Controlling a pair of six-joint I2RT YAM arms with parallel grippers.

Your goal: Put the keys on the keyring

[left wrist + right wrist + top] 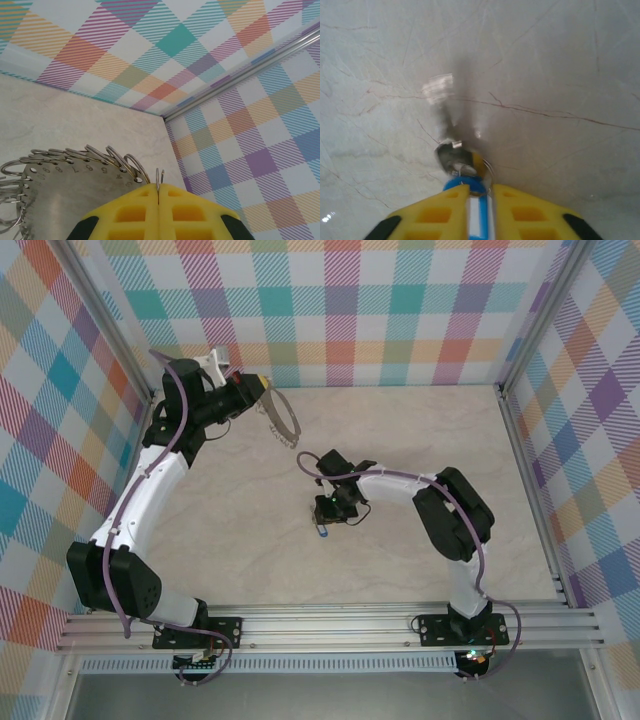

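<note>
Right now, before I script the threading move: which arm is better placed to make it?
Right. The right gripper pinches the key's blue-and-white tag, blade forward, low over the table; the left gripper holds the keyring up near the back corner.

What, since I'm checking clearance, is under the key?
Bare marble table and the key's blurred shadow. The right gripper covers part of its blue tag; tip contact is unclear.

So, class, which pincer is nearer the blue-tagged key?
Right. The right pincer grips the key's blue tag; the left pincer is far off by the back wall, holding the keyring.
</note>
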